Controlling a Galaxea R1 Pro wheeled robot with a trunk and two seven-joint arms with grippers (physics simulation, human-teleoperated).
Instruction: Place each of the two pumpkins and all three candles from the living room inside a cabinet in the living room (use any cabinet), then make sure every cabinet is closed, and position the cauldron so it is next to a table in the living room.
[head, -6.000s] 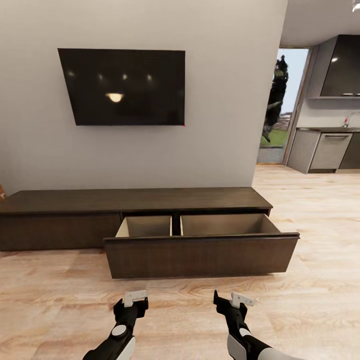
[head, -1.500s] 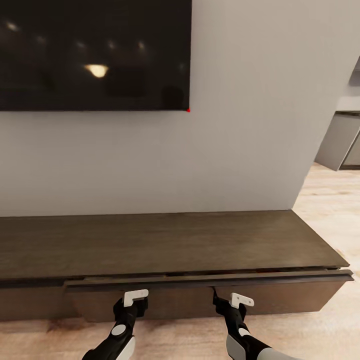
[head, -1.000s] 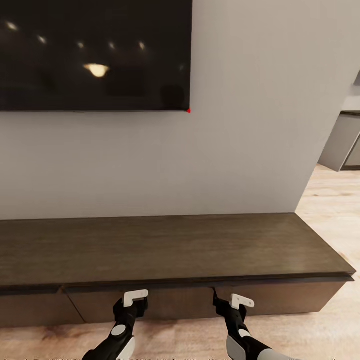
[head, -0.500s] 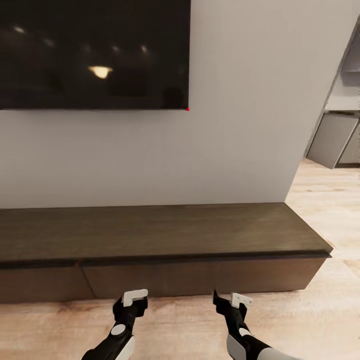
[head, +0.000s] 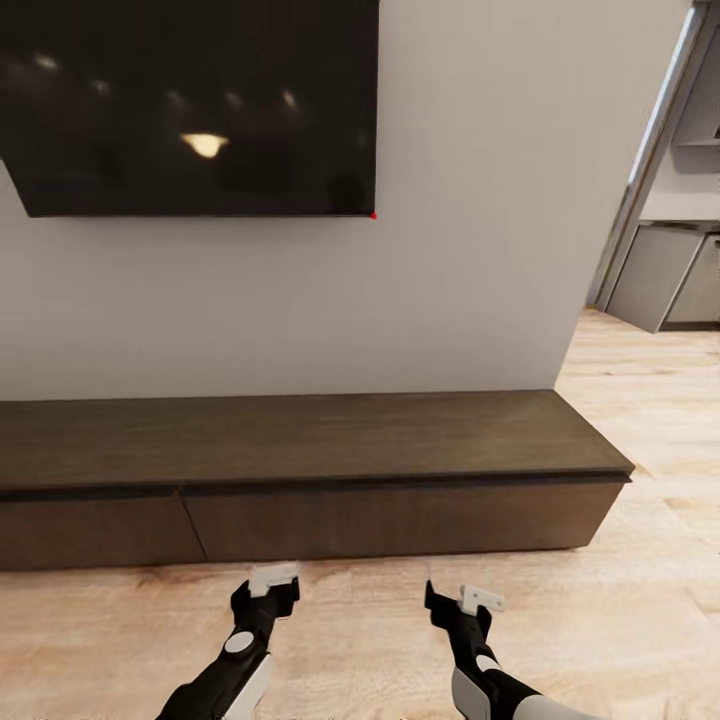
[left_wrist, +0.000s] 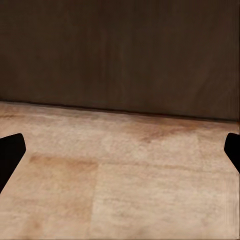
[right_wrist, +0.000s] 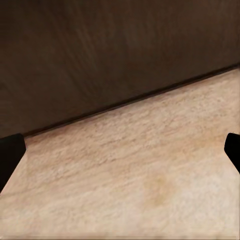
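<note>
The long, low dark-brown cabinet (head: 300, 440) runs along the pale wall of the living room, and all its drawer fronts (head: 400, 520) sit flush and closed. My left gripper (head: 270, 585) hangs open over the wood floor just in front of it, fingertips far apart in the left wrist view (left_wrist: 121, 152). My right gripper (head: 455, 600) is open too, and is likewise spread wide in the right wrist view (right_wrist: 120, 150). Neither holds anything. Both wrist views face the cabinet's dark front (left_wrist: 120, 50) (right_wrist: 100, 55). The pumpkins, candles and cauldron are out of view.
A black television (head: 190, 105) hangs on the wall above the cabinet. Past the wall's right end, grey kitchen units (head: 660, 290) stand further back. Light plank floor (head: 650, 600) stretches to the right of the cabinet's end.
The wide drawer that stood open six seconds ago is now shut. Over the last second the whole view has drawn back from the cabinet and shifted, showing more floor.
</note>
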